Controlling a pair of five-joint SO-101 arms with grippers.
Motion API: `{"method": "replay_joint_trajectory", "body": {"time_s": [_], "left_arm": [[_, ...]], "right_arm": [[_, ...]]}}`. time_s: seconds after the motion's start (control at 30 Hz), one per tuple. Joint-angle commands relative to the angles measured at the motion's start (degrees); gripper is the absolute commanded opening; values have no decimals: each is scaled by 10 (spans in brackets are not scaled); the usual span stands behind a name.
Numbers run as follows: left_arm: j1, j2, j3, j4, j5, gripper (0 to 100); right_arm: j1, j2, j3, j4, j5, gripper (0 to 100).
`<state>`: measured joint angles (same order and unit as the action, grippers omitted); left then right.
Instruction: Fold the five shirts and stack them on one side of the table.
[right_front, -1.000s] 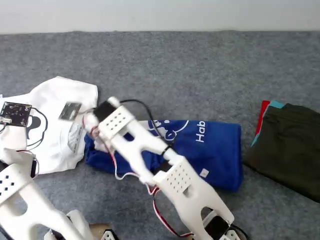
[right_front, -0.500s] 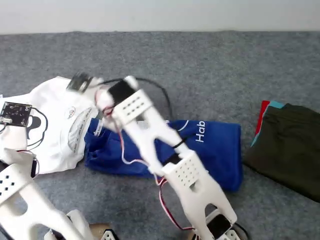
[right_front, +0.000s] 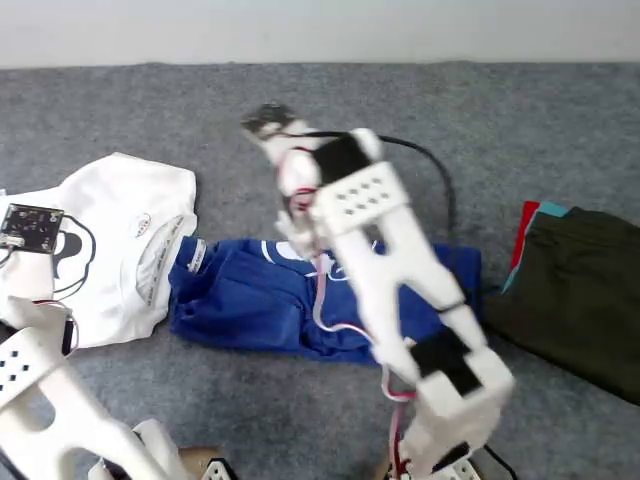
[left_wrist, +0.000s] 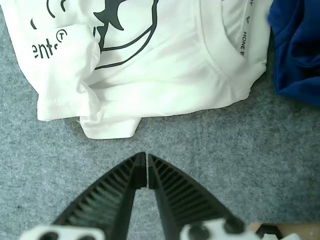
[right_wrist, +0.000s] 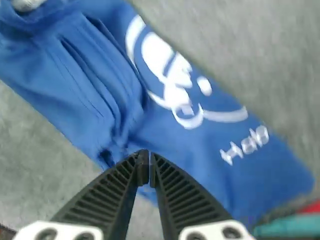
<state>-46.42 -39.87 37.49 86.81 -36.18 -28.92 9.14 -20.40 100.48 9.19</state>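
Left pincer (left_wrist: 147, 170): pressed together, holding nothing, over bare grey desk (left_wrist: 260, 165).
White shirt (left_wrist: 150, 60): just ahead of the left pincer's tips, apart from them, printed side up.
Right pincer (right_wrist: 149, 170): pressed together, holding nothing.
Blue shirt (right_wrist: 165, 115): under the right pincer, rumpled into pleats, white print up.
Dark shirt stack (right_front: 575, 300): well apart from both pincers, red and teal edges showing.

Grey carpeted table (right_front: 480, 130), white printed shirt (right_front: 110, 250) at the left edge, crumpled blue shirt (right_front: 250, 305) in the middle just beside it, folded stack (right_front: 560, 300) topped by dark green at the right edge
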Motion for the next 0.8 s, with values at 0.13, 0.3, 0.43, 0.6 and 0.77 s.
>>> {"method": "replay_joint_trajectory", "body": {"time_s": [0.13, 0.3, 0.43, 0.6, 0.77], "left_arm": [[1, -11, -5, -5, 3, 14], [3, -9, -5, -5, 3, 14], [4, -8, -4, -5, 3, 14], [4, -8, -4, -5, 3, 14], [4, -8, -4, -5, 3, 14]], "right_arm": [[132, -120, 178, 22, -11, 157], [200, -119, 256, -62, -11, 271], [238, -119, 330, -167, -11, 271], [273, -119, 434, -276, -11, 271], [313, -119, 514, -356, -11, 271]]}}
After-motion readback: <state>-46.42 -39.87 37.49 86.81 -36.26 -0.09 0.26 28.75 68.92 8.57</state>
